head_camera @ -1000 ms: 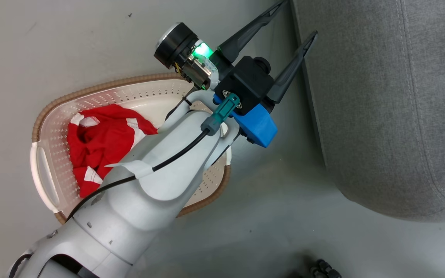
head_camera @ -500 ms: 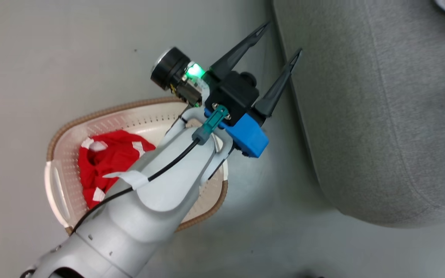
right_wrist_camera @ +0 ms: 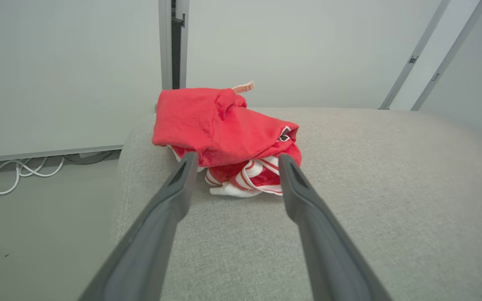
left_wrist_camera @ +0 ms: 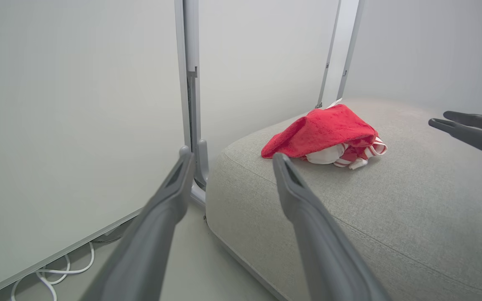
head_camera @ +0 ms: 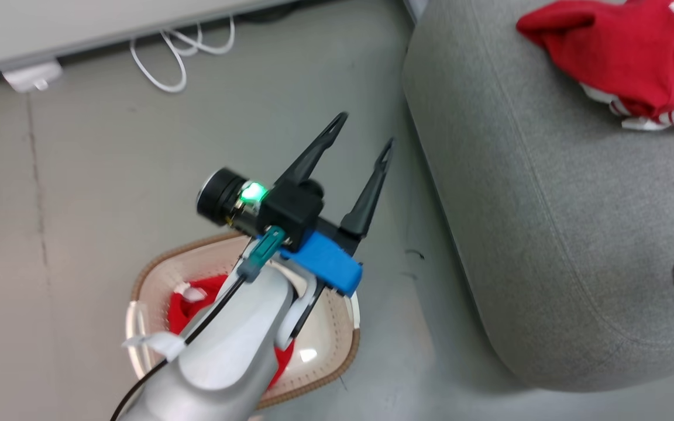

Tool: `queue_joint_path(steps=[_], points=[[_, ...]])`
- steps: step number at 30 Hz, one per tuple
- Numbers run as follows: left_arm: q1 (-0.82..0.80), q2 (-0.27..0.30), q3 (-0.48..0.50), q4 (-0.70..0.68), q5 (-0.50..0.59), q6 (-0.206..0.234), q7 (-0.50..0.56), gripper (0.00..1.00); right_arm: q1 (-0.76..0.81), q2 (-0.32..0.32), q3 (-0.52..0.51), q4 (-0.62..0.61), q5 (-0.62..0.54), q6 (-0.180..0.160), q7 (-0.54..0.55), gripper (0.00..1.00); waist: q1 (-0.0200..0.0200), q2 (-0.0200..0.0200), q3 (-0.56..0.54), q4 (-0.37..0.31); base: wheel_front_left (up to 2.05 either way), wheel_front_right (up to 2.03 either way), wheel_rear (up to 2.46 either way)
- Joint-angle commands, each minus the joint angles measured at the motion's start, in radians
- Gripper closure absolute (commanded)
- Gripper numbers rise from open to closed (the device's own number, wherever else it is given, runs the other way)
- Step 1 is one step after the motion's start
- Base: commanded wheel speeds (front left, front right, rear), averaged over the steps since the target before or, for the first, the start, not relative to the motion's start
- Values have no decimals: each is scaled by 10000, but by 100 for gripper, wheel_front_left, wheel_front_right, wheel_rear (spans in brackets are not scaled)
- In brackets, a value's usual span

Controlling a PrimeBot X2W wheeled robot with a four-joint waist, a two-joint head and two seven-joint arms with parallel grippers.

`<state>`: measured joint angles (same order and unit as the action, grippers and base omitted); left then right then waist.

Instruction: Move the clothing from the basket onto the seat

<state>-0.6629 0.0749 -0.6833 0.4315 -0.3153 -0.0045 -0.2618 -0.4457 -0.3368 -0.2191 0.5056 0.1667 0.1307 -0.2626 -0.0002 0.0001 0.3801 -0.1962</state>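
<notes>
- The seat (head_camera: 547, 234) fills the right of the scene. It is a broad grey cushion in a coarse woven cloth, with rounded corners and a stitched seam along its edge.
- The floor (head_camera: 79, 175) is smooth, pale grey and hard.
- The basket (head_camera: 325, 327) stands on the floor left of the seat, near the robot. It is cream plastic with rows of small holes and a brown plaited-looking rim.
- One red garment (head_camera: 623, 52) lies crumpled on the far part of the seat, soft and loose, with white striped trim underneath.
- The other red garment (head_camera: 188, 304) is bunched in the basket, partly hidden under the pale forearm.
- So the task looks half done, and the step in hand is probably going for the second piece.
- The left gripper (head_camera: 364, 130) hangs over the floor between basket and seat, fingers spread, holding nothing.
- The right gripper (right_wrist_camera: 237, 158) is over the seat, pointing at the garment there, also spread and empty.
- Next, one gripper needs to come down into the basket and pinch a raised fold.
- A white cable (head_camera: 167, 64) loops by the far wall.
</notes>
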Motion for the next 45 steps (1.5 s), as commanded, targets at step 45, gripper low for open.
queue_joint_path(steps=[45], points=[[6104,-112,5605,-2221,1584,-365,-38,0,4400,2787,2047,-3490,-454,3,-35,0,2,-1,-3818,2204,0,0,0]])
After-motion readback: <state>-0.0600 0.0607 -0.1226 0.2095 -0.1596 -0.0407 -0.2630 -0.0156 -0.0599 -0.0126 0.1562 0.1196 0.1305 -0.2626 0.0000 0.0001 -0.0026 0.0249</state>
